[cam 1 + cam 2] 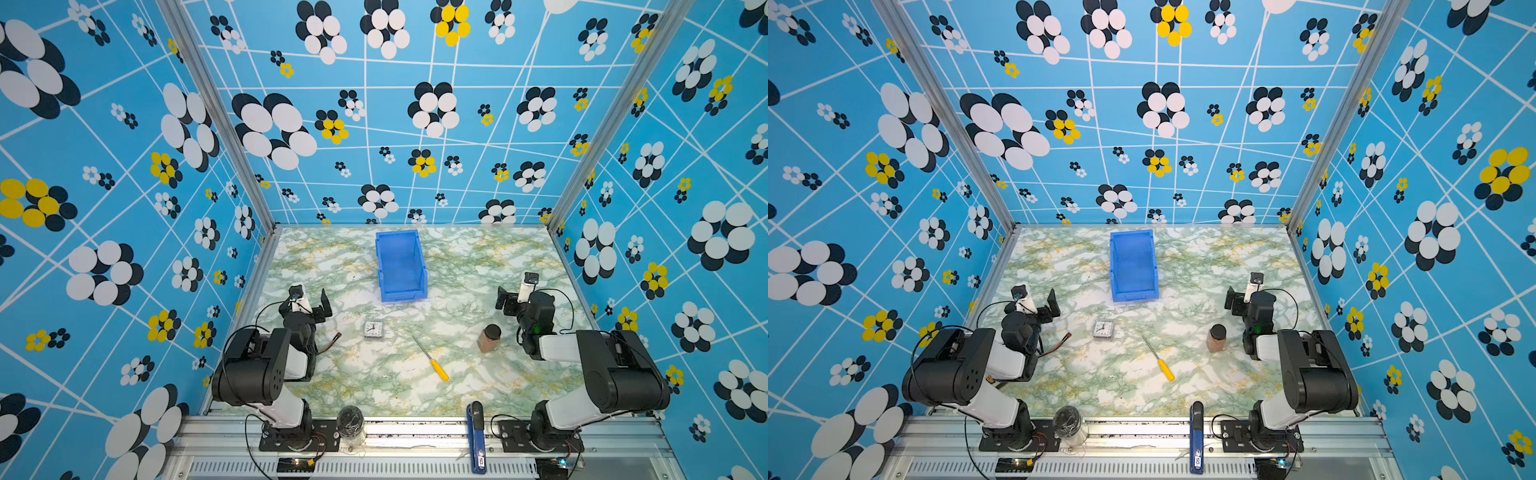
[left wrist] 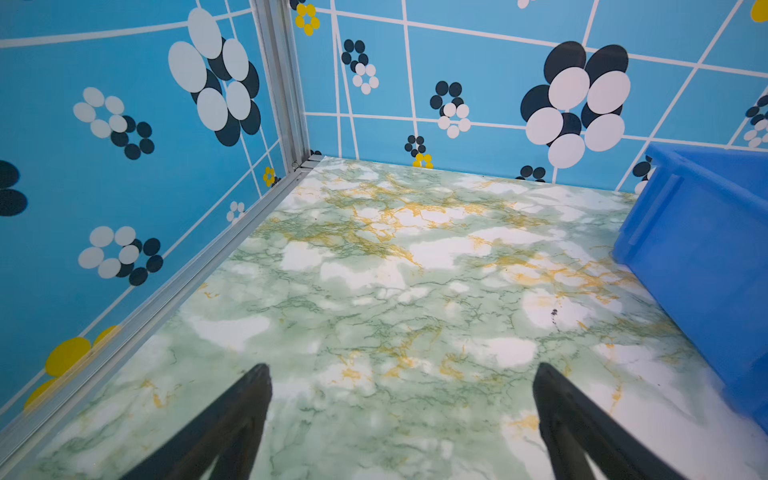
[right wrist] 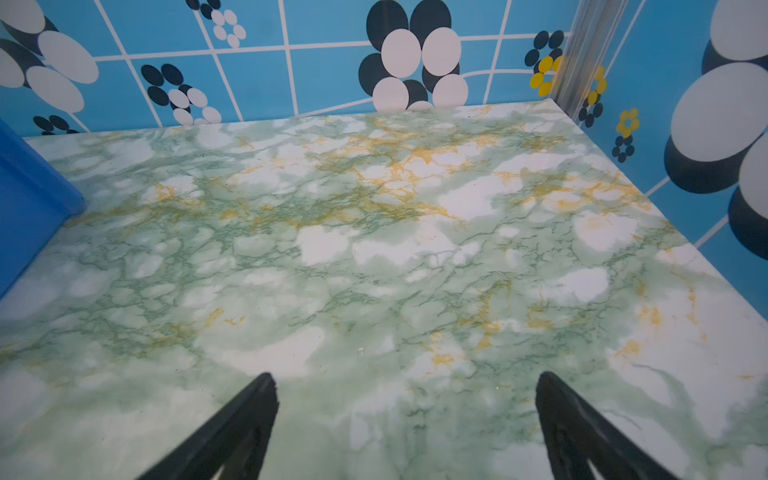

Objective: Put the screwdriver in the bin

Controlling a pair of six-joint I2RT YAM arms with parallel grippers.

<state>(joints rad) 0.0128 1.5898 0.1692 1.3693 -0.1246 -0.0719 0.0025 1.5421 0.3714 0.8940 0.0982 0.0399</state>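
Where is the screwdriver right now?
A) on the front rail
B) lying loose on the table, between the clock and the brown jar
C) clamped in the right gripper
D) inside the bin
B: the screwdriver lies flat on the table between the clock and the brown jar, outside the bin; the right gripper is open and empty.

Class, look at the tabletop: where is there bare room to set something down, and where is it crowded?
Bare: the table left and right of the bin, and the front strip between the screwdriver and the front rail. Crowded: the middle band, where the clock, screwdriver and jar lie.
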